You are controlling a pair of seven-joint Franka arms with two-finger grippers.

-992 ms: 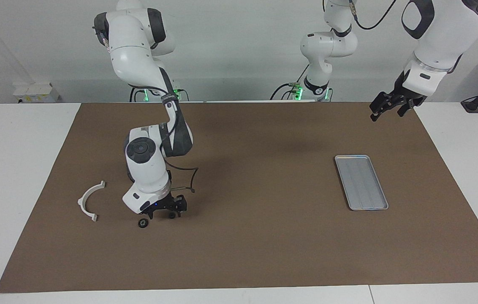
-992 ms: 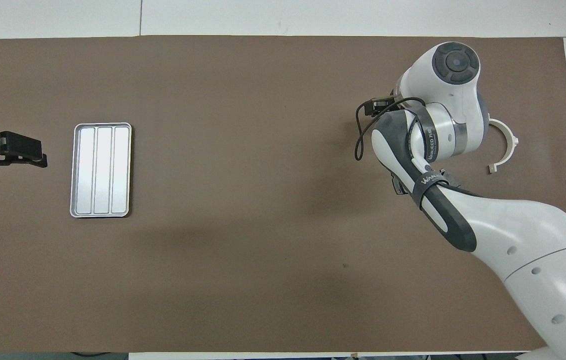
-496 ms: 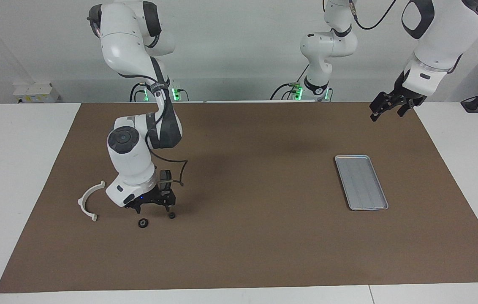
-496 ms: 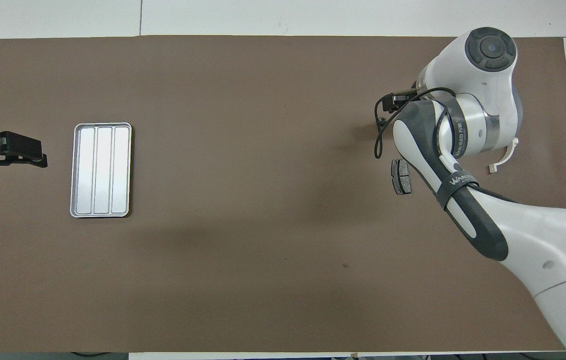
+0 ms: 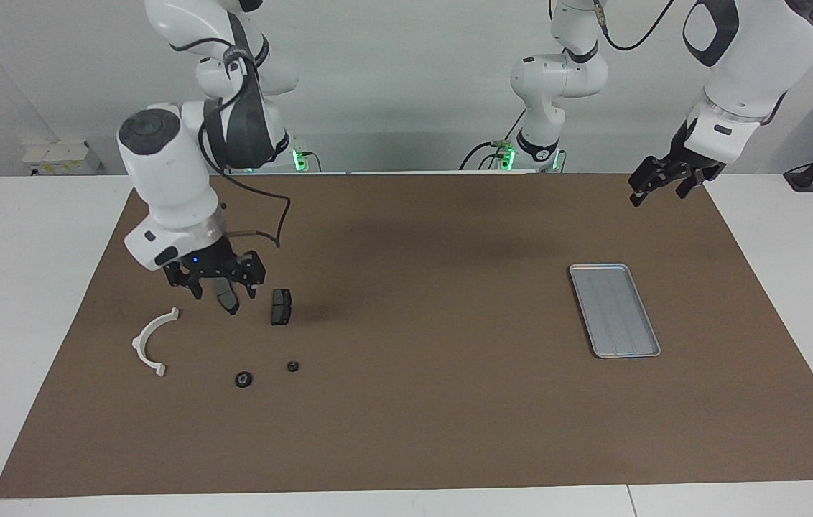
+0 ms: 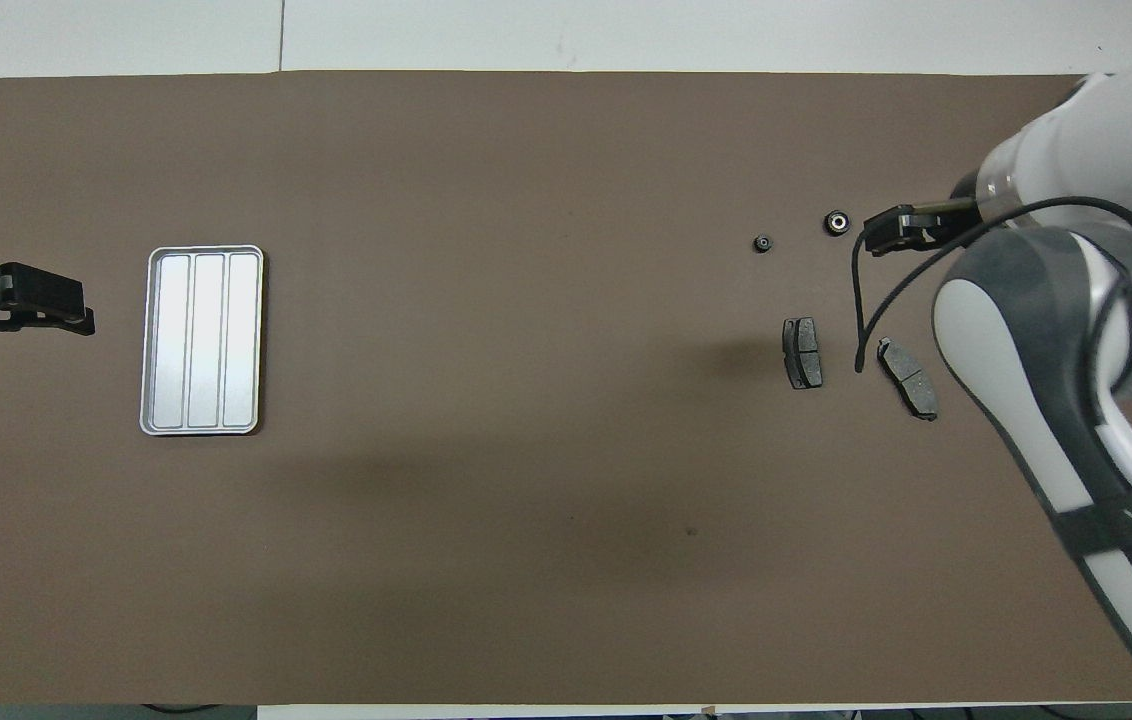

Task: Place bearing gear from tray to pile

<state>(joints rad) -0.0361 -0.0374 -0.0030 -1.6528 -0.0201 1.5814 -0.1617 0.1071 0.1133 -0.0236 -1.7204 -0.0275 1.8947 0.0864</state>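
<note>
The silver tray [image 5: 615, 310] [image 6: 204, 340] lies empty toward the left arm's end of the table. Two small black round bearing parts [image 5: 291, 366] [image 5: 243, 378] lie on the mat, also seen from overhead [image 6: 762, 243] [image 6: 835, 222]. Beside them are the pile's two dark brake pads [image 5: 280, 306] [image 5: 227, 301] and the white half-ring [image 5: 154, 341]. From overhead the pads [image 6: 801, 352] [image 6: 908, 378] show and the arm hides the half-ring. My right gripper [image 5: 225, 289] is open and empty, raised beside the larger round part. My left gripper [image 5: 658, 192] [image 6: 41, 305] waits open in the air beside the tray.
A brown mat [image 5: 421, 402] covers most of the white table. My right arm [image 6: 1056, 330] reaches over the mat's edge at its own end. Wide bare mat lies between the tray and the pile.
My right gripper has let go of a small round part, risen and drawn back toward its own end of the table. Both brake pads have come into view. The left arm has not moved.
</note>
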